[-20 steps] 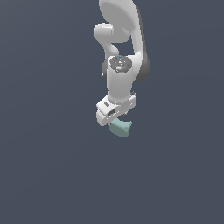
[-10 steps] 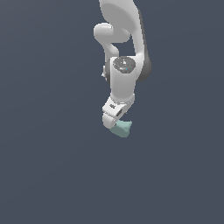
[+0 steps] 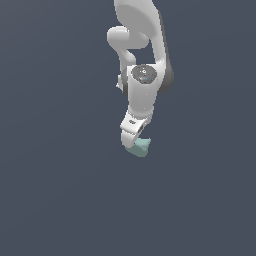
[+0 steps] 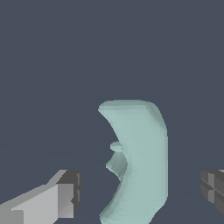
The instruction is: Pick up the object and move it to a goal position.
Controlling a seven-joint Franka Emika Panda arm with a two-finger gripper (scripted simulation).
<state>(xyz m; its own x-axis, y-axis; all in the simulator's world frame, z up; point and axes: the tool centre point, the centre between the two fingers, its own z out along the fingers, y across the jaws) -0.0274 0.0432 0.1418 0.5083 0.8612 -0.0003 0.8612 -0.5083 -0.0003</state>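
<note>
The object (image 4: 141, 162) is a pale teal-green block with rounded corners and a notch on one side. In the wrist view it lies between my gripper's (image 4: 140, 190) two fingers, and a gap shows on each side. One grey fingertip (image 4: 68, 192) and the other (image 4: 212, 186) stand apart from it, so the gripper is open. In the exterior view the white arm reaches down and the gripper (image 3: 133, 142) sits right over the object (image 3: 141, 148), hiding part of it.
A plain dark grey-blue surface (image 3: 60, 190) fills both views. Nothing else shows apart from the white arm (image 3: 142, 85) coming from the upper part of the exterior view.
The hand has turned about its axis and come down a little over the object. The object has stayed where it was.
</note>
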